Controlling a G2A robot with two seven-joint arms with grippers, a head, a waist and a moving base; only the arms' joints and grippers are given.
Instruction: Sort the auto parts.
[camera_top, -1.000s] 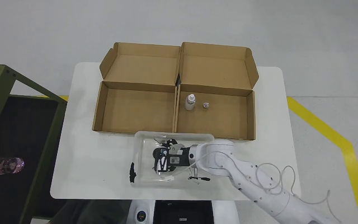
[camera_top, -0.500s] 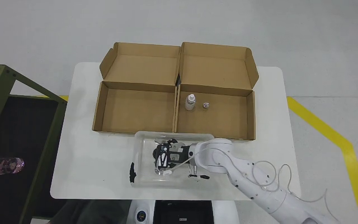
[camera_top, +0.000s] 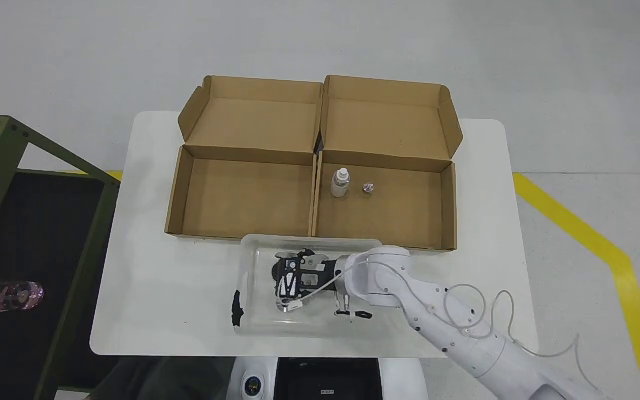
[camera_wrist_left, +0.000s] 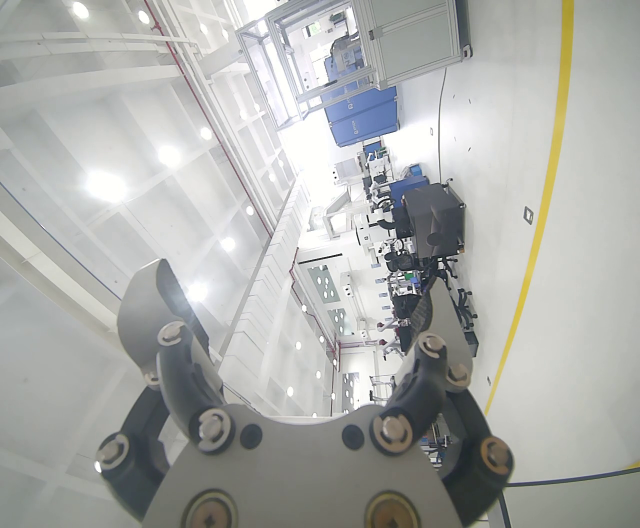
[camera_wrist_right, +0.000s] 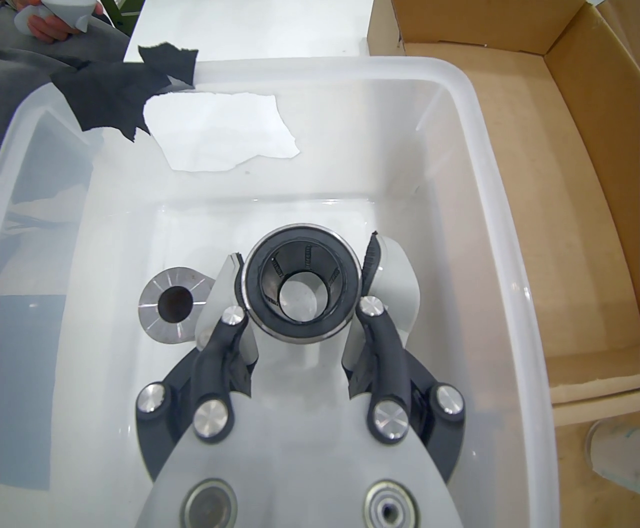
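A white counter (camera_top: 150, 250) holds two brown boxes side by side at the back, both with lids open. The left box (camera_top: 245, 195) sits just beside the right box (camera_top: 400, 205). In the right box, near its left wall, stands a small white bottle (camera_top: 342, 182). A tiny metal part (camera_top: 367, 187) lies next to it.

In front of the boxes sits a clear bin (camera_top: 310, 238). A torn bit of black tape (camera_top: 236, 308) sticks to its left edge.

The right arm comes in from the front, and the right claw (camera_top: 290, 280) is down inside the bin. In the right wrist view, this claw (camera_wrist_right: 303, 260) is closing around a round metal bearing (camera_wrist_right: 302, 287). One finger is on each side of it. The bearing is a short tube with a black ring at its end, and its open end faces the camera. A flat metal disc (camera_wrist_right: 172, 327) with a hole in the middle lies on the bin floor, just beside the bearing and one finger.

The left claw (camera_wrist_left: 295, 287) points up at a bright ceiling with many lights. Its fingers are spread wide and hold nothing.
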